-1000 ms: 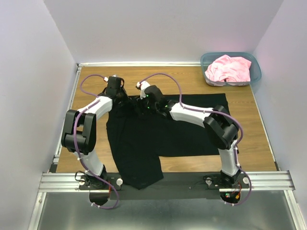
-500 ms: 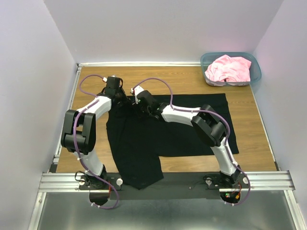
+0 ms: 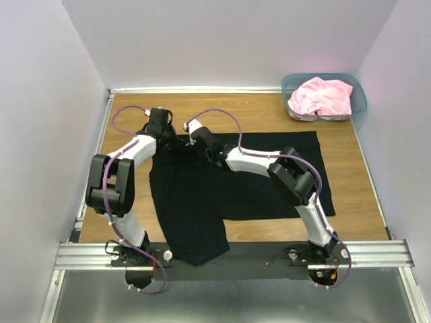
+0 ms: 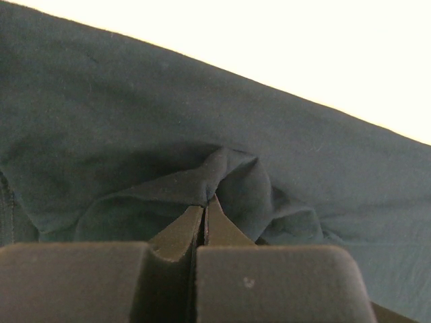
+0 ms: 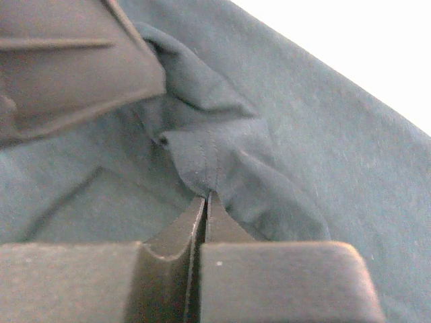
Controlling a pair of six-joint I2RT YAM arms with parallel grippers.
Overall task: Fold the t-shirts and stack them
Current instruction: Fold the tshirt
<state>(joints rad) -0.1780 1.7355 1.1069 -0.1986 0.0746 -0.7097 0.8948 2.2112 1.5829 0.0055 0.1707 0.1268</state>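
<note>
Wooden table (image 3: 269,116) is covered by the black t-shirt (image 3: 202,195), a fold of it pinched tight by left gripper (image 4: 204,202) and right gripper (image 5: 205,198), presumably for folding.

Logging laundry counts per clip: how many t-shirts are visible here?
2. The large black cloth t-shirt lies spread on the wooden table, pinched by the left gripper and right gripper; the light pink t-shirt sits in the teal plastic bin, far right. Others may hide beneath it.

There are 2 t-shirts: 1 black t-shirt (image 3: 202,202) and 1 pink t-shirt (image 3: 322,95). There is 1 bin (image 3: 361,105) and 1 tabletop (image 3: 269,116). There are 2 arms, the left arm (image 3: 111,182) and the right arm (image 3: 296,178), and 2 grippers, the left gripper (image 4: 204,202) and the right gripper (image 5: 205,199).
</note>
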